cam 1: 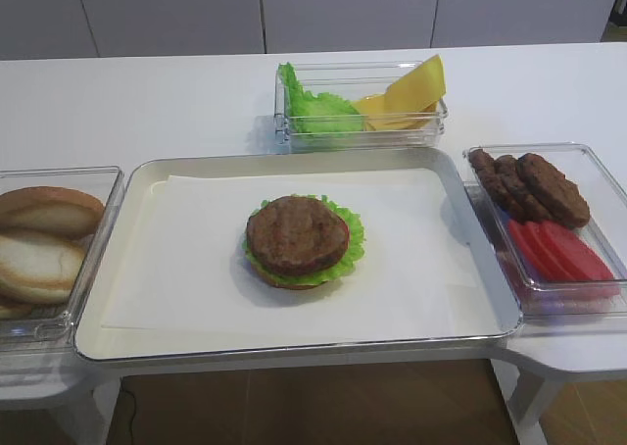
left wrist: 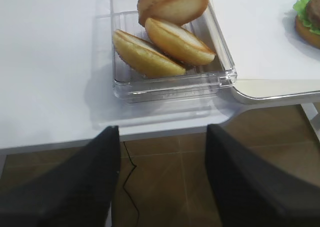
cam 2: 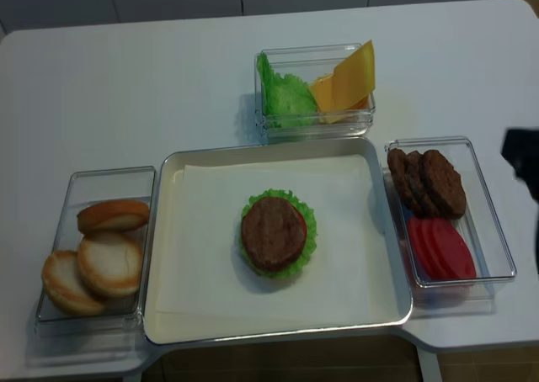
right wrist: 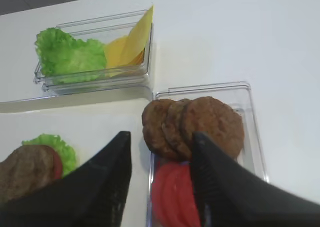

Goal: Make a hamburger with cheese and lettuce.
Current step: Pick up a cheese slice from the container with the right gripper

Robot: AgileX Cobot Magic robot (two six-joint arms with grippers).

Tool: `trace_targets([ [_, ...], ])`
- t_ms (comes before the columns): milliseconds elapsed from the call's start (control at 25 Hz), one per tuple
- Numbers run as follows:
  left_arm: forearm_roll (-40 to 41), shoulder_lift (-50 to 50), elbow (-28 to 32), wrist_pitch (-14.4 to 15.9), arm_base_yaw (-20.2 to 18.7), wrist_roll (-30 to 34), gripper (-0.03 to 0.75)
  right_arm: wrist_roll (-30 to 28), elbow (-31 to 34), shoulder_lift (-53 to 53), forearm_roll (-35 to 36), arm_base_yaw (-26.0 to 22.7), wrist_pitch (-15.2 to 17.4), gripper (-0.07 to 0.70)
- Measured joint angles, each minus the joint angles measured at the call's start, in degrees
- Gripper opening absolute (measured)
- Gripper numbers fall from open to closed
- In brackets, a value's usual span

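The hamburger [cam 1: 297,239] [cam 2: 274,233] sits in the middle of the paper-lined tray [cam 1: 294,352], with a brown patty on top. The lettuce [cam 1: 351,237] [right wrist: 56,145] shows as a green fringe under the patty. The cheese [cam 1: 419,82] [right wrist: 136,37] is a yellow slice leaning upright in the clear back bin, over a pile of like slices. My right gripper [right wrist: 161,137] is open and holds nothing. It hovers to the right of the patty and tomato box. My left gripper [left wrist: 162,129] is open and holds nothing. It hangs over the floor in front of the bun box.
Loose patties [cam 1: 529,185] and red tomato slices [cam 1: 558,249] fill the clear box on the right. Bun halves [cam 1: 44,239] [left wrist: 172,39] lie in the left box. Spare lettuce leaves [cam 1: 318,112] share the back bin. A dark part of the right arm [cam 2: 524,159] shows at the right edge.
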Motion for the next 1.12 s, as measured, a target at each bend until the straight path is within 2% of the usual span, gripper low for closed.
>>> trace_targets([
  [160,0.0,0.0,0.0,0.0,0.0,0.0,0.405,-0.2,-9.1,13.7,3.6,0.0,0.5,0.297],
  [320,0.0,0.0,0.0,0.0,0.0,0.0,0.405,-4.6,-18.9,26.7,8.7,0.0,1.3,0.297],
  [480,0.0,0.0,0.0,0.0,0.0,0.0,0.405,-6.9,-28.8,38.6,13.3,0.0,4.3,0.297],
  [720,0.0,0.0,0.0,0.0,0.0,0.0,0.405,-8.4,-43.3,53.9,16.1,0.0,8.5,0.297],
  [880,0.0,0.0,0.0,0.0,0.0,0.0,0.405,-8.5,-51.0,62.0,17.9,0.0,10.1,0.297],
  [1120,0.0,0.0,0.0,0.0,0.0,0.0,0.405,-8.5,-57.8,70.2,18.0,0.0,10.4,0.297],
])
